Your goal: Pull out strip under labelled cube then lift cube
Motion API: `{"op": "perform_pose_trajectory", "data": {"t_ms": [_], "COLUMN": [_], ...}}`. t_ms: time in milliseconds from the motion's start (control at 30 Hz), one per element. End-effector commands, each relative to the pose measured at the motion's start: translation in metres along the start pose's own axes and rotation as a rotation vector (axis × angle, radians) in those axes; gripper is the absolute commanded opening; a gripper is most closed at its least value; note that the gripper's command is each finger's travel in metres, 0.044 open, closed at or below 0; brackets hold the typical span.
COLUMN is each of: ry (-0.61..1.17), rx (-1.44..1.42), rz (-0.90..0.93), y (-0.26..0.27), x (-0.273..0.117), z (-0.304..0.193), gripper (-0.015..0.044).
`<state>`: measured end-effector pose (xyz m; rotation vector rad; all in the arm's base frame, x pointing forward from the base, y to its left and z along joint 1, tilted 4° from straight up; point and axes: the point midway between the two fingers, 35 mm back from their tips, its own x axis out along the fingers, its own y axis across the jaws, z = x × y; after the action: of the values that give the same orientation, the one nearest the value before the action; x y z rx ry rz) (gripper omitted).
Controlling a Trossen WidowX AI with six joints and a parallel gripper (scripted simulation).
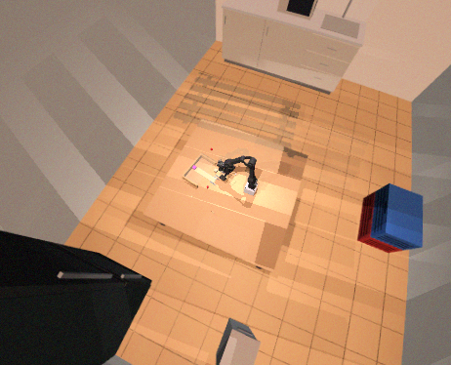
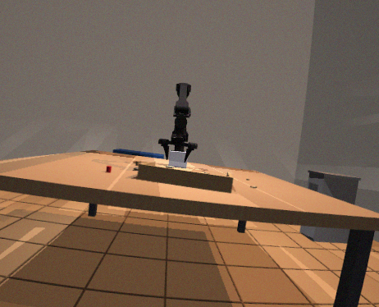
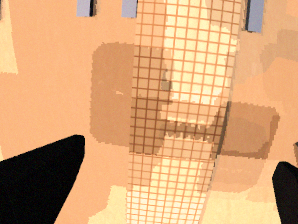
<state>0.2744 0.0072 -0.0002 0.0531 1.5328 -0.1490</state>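
My gripper (image 1: 218,172) (image 2: 176,159) (image 3: 184,160) is open, its black fingers wide apart with nothing between them. In the wrist view a pale gridded strip (image 3: 200,60) runs lengthwise between and beyond the fingertips, over the table top. A small purple cube (image 1: 194,167) sits inside the low walled frame (image 1: 190,182) (image 2: 184,177), at the end far from the arm. Its label is too small to make out, and the wrist view does not show the cube. In the exterior view the frame's wall hides what lies inside.
Blue-grey blocks (image 3: 129,7) (image 3: 255,15) stand on either side of the strip at the top of the wrist view. A small red cube (image 1: 211,149) and another red piece (image 1: 207,186) lie outside the frame. The arm's white base (image 1: 250,188) stands on the table.
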Motion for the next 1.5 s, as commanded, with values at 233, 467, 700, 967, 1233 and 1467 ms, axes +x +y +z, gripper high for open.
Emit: {"op": "perform_pose_trajectory", "data": {"t_ms": [233,467,700,967,1233,1467], "ry": [-0.004,-0.006,-0.009,-0.012,-0.013,-0.013], "rx": [-0.002,-0.002,-0.001,-0.001,-0.001,-0.001], "rz": [0.004,0.004,0.004,0.004,0.004,0.004], "y": [0.001,0.001,0.001,0.002,0.004,0.004], "x": [-0.005,-0.009,-0.013,-0.017,-0.017,-0.006], "z": [0.042,0.068,0.095,0.125,0.141,0.142], "gripper": [0.044,0.044,0.044,0.044,0.0361,0.025]}}
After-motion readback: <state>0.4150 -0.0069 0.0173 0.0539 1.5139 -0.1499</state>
